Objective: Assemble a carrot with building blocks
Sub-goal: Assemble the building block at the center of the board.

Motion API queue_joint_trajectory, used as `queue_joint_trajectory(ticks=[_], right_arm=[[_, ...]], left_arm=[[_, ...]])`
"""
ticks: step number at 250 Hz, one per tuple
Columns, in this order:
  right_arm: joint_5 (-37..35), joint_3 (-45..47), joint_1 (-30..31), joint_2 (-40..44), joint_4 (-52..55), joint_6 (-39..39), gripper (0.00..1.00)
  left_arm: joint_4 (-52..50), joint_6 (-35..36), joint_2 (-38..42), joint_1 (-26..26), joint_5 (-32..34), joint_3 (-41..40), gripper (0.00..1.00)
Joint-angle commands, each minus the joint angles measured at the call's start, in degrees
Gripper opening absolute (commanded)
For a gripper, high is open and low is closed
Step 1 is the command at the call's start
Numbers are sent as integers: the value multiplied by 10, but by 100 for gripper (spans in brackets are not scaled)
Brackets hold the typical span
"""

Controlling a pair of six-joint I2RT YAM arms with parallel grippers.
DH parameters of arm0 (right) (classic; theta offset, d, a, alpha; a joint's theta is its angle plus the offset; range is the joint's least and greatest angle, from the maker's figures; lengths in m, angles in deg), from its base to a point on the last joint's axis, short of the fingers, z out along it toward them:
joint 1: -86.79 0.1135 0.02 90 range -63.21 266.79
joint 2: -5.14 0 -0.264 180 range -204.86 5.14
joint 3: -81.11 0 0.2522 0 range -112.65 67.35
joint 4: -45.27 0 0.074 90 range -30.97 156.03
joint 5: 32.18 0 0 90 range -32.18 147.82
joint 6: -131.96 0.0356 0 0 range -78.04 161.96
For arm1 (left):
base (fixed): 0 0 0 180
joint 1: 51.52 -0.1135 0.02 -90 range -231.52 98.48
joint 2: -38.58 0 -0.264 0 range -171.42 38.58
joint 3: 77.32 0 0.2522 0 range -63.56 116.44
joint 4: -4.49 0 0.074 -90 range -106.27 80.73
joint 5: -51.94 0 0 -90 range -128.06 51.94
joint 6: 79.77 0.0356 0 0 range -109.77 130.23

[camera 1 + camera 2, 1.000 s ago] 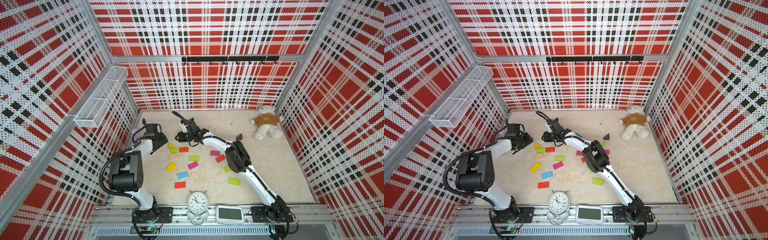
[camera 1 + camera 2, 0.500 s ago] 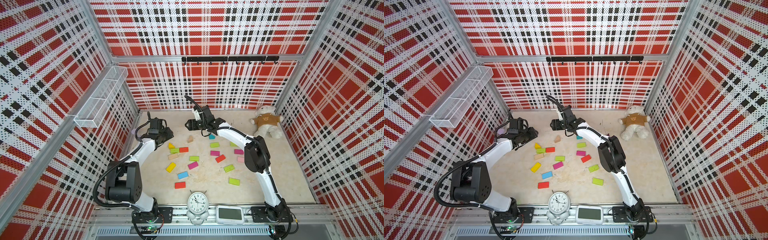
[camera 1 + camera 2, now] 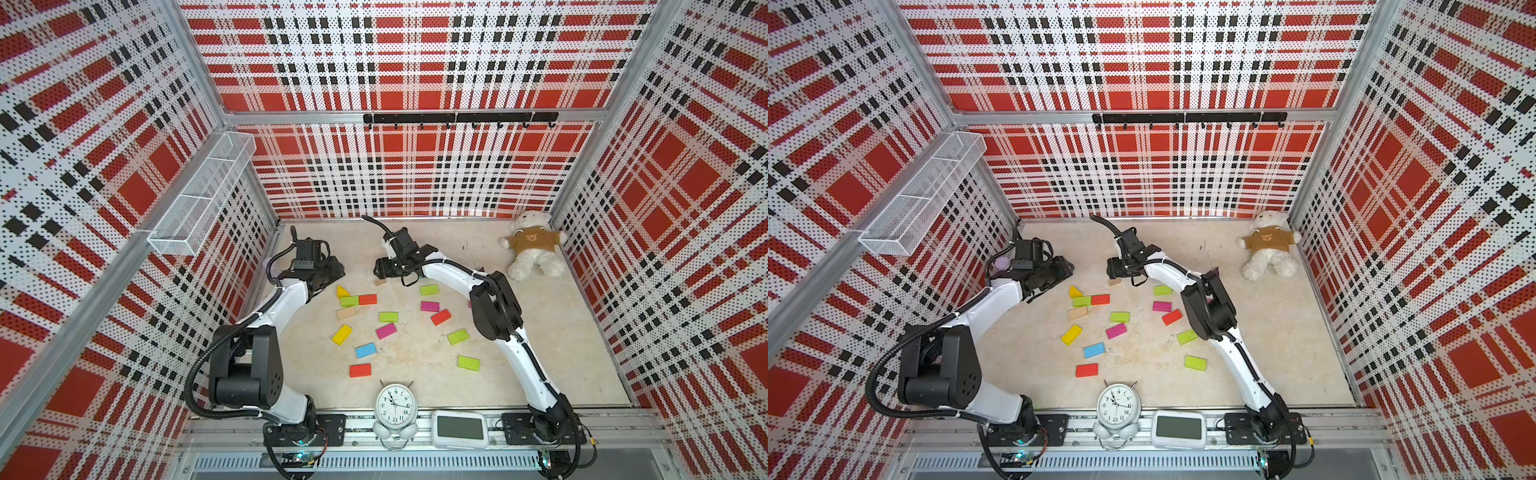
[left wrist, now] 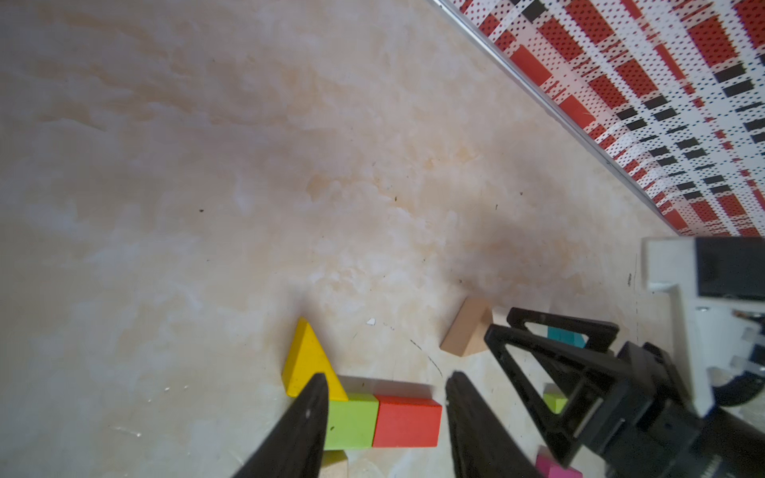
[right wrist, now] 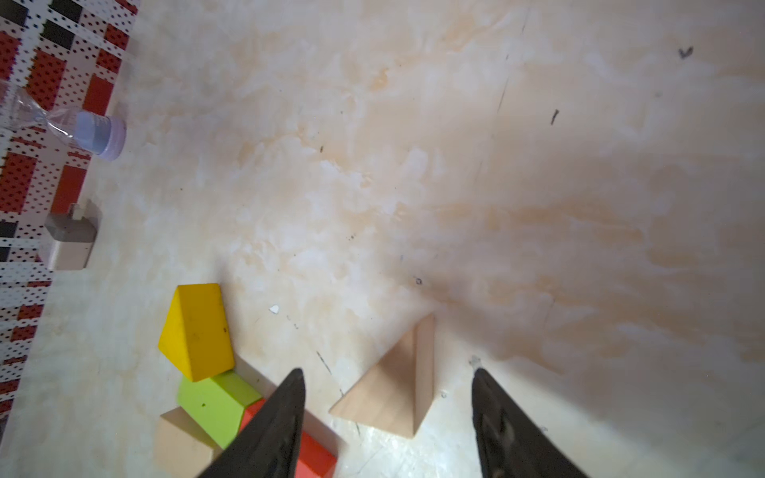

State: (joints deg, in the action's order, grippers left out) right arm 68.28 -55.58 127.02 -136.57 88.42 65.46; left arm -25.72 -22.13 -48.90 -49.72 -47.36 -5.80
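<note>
Several building blocks lie scattered on the beige floor in both top views. A yellow wedge (image 3: pixel 342 291), a lime block (image 3: pixel 349 301) and a red block (image 3: pixel 368 299) touch in a row, with a tan block (image 3: pixel 345 312) just in front. My left gripper (image 4: pixel 387 385) hovers open over the lime block (image 4: pixel 352 420) and red block (image 4: pixel 407 420), holding nothing. My right gripper (image 5: pixel 387 372) is open too, and a tan wedge (image 5: pixel 393 389) lies on the floor between its fingers, untouched. From above, that wedge (image 3: pixel 380 282) sits just below the right gripper (image 3: pixel 381 268).
A teddy bear (image 3: pixel 532 249) sits in the far right corner. An alarm clock (image 3: pixel 395 405) and a digital clock (image 3: pixel 459 428) stand at the front edge. A bottle (image 5: pixel 101 134) and a small tan plug cube (image 5: pixel 68 240) lie by the left wall. A wire basket (image 3: pixel 203 199) hangs above.
The tan wedge, unseen a second ago, now lies on the floor under my right gripper, whose jaws have opened. My left gripper has risen and shifted slightly away from the block row.
</note>
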Motion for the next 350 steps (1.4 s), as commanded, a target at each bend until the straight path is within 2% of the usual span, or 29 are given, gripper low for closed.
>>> queue_joint_trajectory(ticks=[1,58,223,281,350], right_arm=[[4,-28,9,-21,0,-4,59],[0,-20,15,-23,-2,4,55],[-42,-1,20,-16,4,-21,63],[-40,-9,25,-29,12,-26,50],[-40,-10,30,-32,15,-24,47]], left_arm=[[1,-4,13,-4,-9,-10,50],[6,-3,14,-6,-14,-20,50],[16,-10,13,-7,-18,-33,50],[19,-10,12,-6,-18,-39,50],[21,-10,13,-6,-20,-46,50]])
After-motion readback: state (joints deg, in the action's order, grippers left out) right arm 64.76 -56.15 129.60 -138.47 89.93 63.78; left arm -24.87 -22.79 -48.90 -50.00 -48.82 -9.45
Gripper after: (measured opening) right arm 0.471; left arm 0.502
